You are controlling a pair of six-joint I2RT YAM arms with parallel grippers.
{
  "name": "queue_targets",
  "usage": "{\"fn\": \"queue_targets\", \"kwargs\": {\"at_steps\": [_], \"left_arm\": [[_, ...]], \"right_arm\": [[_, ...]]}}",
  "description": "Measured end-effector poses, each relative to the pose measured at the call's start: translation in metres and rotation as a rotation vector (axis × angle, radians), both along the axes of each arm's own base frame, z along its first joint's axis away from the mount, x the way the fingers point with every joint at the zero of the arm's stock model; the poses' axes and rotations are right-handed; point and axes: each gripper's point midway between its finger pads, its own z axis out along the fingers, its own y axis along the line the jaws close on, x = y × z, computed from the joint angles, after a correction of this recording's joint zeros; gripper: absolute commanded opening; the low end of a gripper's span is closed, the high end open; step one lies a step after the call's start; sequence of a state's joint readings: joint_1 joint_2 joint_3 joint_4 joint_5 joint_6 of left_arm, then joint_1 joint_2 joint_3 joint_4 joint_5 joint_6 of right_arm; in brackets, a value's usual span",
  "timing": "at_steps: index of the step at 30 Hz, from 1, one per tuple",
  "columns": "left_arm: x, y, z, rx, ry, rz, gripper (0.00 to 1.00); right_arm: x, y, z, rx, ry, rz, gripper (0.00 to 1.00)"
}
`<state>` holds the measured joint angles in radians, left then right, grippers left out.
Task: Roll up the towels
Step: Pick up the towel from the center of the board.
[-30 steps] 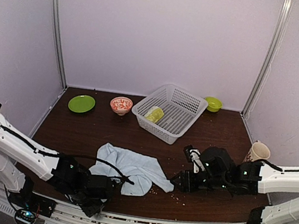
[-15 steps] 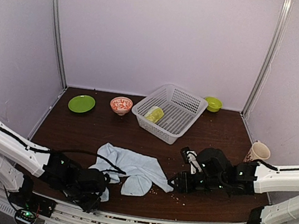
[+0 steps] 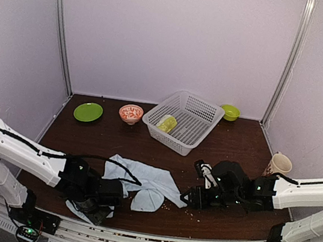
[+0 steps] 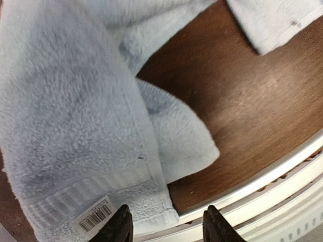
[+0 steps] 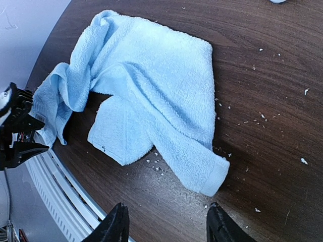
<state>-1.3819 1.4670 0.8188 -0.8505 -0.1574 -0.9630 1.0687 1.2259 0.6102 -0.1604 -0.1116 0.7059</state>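
The pale blue towel (image 3: 146, 182) lies crumpled on the brown table near the front; it also shows in the left wrist view (image 4: 75, 111) and the right wrist view (image 5: 151, 85). Its near-left corner, with a barcode label (image 4: 93, 218), reaches the table's front edge. My left gripper (image 3: 95, 209) is open over that corner (image 4: 166, 229), which lies between the jaws, nearer the left finger. My right gripper (image 3: 189, 197) is open and empty just off the towel's right corner (image 5: 166, 224). The lime-green towel (image 3: 167, 122) sits rolled in the basket.
A white mesh basket (image 3: 202, 112) stands at the back centre. A green plate (image 3: 88, 112) and a red patterned bowl (image 3: 130, 113) are at the back left, a small green bowl (image 3: 230, 112) at the back right, and a cup (image 3: 279, 164) on the right. Crumbs (image 5: 161, 162) lie by the towel.
The towel's near-left corner has been dragged to the table's front edge. My left gripper rose slightly and opened a little. My right gripper barely moved.
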Motion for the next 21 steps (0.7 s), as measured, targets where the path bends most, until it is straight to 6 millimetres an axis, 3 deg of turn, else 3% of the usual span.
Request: {"fn": "queue_targets", "kwargs": {"at_steps": [5, 8, 21], "left_arm": [[0.008, -0.018, 0.028, -0.056, -0.037, -0.005, 0.48], [0.009, -0.016, 0.034, -0.058, -0.044, -0.004, 0.43], [-0.009, 0.006, 0.003, -0.002, 0.047, 0.002, 0.43]], "right_arm": [[-0.001, -0.002, -0.002, -0.002, 0.002, 0.0, 0.52], [-0.002, -0.003, -0.004, -0.004, 0.003, 0.0, 0.52], [-0.003, -0.005, -0.006, -0.005, 0.004, 0.0, 0.52]]}}
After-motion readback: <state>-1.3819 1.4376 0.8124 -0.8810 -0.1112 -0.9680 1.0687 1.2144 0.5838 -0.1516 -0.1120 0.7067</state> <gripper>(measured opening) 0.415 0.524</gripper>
